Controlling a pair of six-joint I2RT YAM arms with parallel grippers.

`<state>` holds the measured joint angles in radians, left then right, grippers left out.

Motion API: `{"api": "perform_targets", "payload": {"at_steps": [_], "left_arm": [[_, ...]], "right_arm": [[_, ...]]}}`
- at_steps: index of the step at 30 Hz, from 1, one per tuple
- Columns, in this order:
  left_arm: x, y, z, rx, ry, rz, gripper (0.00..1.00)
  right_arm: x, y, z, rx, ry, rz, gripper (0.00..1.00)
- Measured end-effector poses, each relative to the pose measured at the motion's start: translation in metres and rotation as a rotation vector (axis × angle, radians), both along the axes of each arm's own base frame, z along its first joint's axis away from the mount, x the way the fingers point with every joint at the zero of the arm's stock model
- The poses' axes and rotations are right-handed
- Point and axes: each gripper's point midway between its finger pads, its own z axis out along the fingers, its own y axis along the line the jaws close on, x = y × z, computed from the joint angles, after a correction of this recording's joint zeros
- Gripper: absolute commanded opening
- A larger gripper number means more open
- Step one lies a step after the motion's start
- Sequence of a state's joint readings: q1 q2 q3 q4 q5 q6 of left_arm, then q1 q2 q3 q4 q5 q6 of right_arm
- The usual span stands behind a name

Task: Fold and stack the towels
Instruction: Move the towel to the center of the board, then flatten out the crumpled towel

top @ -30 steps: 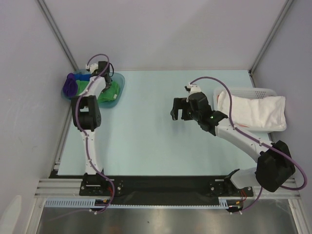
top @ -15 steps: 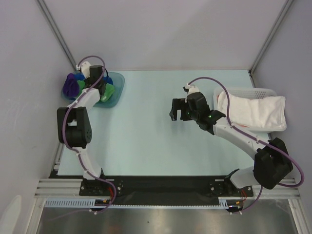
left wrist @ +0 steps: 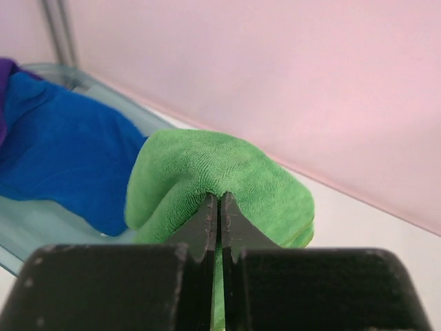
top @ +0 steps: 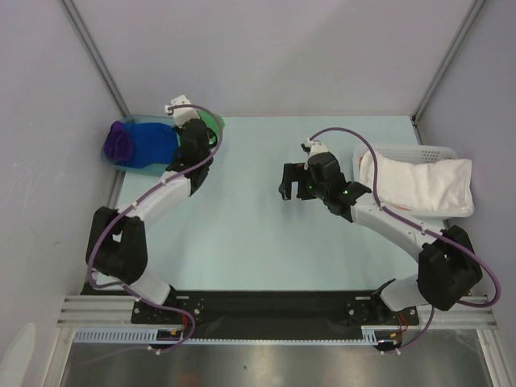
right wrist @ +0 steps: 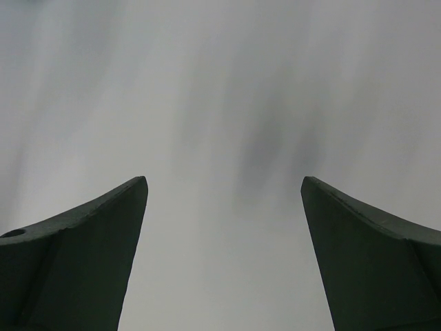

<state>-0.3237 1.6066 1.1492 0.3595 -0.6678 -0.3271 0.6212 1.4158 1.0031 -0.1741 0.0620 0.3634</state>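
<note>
My left gripper (top: 199, 135) (left wrist: 218, 196) is shut on a fold of the green towel (top: 214, 124) (left wrist: 227, 162), which bunches around the fingertips at the right rim of the teal tub (top: 153, 170). The royal blue towel (top: 150, 144) (left wrist: 62, 155) lies in the tub, and the dark purple towel (top: 119, 143) (left wrist: 5, 70) sits crumpled at the tub's left end. My right gripper (top: 292, 182) (right wrist: 224, 183) hangs open over the middle of the table with nothing between its fingers; its wrist view shows only blurred table surface.
A white slotted basket (top: 403, 150) holding a white cloth (top: 423, 185) stands at the right edge. Grey walls close in on the left, back and right. The pale blue table surface (top: 242, 234) spreads between the two arms.
The left gripper closed on the green towel inside the tub and has swung right, drawing the towel to the tub's right rim. The right arm has barely moved.
</note>
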Motion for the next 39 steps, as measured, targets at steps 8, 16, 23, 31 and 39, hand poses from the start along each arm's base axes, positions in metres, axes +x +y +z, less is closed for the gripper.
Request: {"api": "perform_targets", "payload": {"at_steps": [8,16,23,31,39], "left_arm": [[-0.069,-0.094,0.089,0.017,-0.132,-0.156,0.00],[-0.125,-0.143,0.083,-0.081,-0.005,-0.288,0.37],[-0.137,-0.117,-0.027,-0.121,0.276,-0.282,0.79],[-0.158,-0.102,-0.088,-0.151,0.455,-0.293,0.61],[-0.175,-0.077,-0.121,-0.235,0.533,-0.273,0.55]], "right_arm": [[0.004,-0.006,0.014,0.018,-0.043,-0.032,1.00],[0.002,-0.025,0.044,0.063,-0.125,-0.121,1.00],[0.003,-0.028,0.040,0.070,-0.111,-0.150,0.99],[-0.008,0.009,-0.015,-0.017,0.000,-0.047,0.77],[-0.064,0.081,-0.070,-0.103,0.096,0.174,0.69]]}}
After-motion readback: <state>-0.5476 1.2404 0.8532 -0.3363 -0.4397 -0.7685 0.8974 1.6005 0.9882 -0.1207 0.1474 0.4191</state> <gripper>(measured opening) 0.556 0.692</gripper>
